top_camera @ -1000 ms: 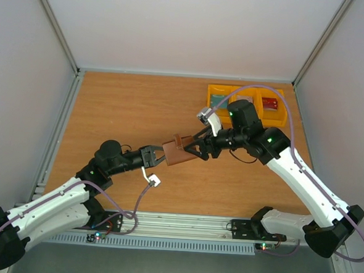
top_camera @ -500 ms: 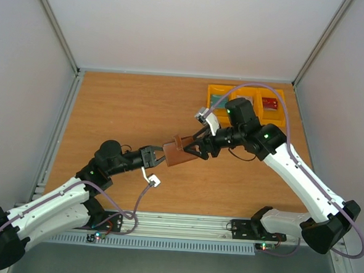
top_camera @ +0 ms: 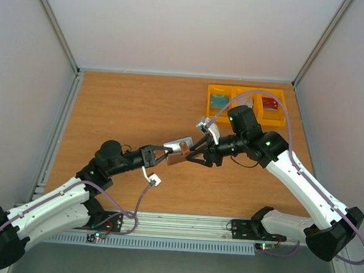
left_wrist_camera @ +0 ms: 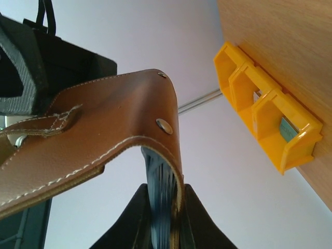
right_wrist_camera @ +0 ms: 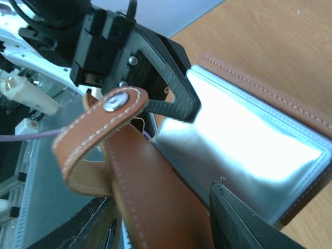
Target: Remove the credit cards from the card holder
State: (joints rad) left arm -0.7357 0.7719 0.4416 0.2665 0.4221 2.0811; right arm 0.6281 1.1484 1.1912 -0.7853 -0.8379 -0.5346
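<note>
From above, the small brown leather bifold card holder [top_camera: 177,150] hangs open above the wooden desk [top_camera: 122,108], near its middle, between the two arms. The left jaws are pressed together on its left edge, and the right jaws meet it from the right. A row of yellow plastic bins [top_camera: 210,96] sits at the desk's far right. A teal plastic card [top_camera: 219,101] lies in the left bin and a red plastic card [top_camera: 270,104] in the right one.

The left wrist view shows the left jaws pinching a flap of the card holder [left_wrist_camera: 104,119] along its blue-grey lined edge, while the other flap arches above. The bins [left_wrist_camera: 270,119] stand beyond on the desk [left_wrist_camera: 290,46].

In the right wrist view, the right jaws straddle the tabbed brown flap of the card holder [right_wrist_camera: 150,207], partly spread. Whether they press on it I cannot tell. The shiny lined flap lies open beside them.
</note>
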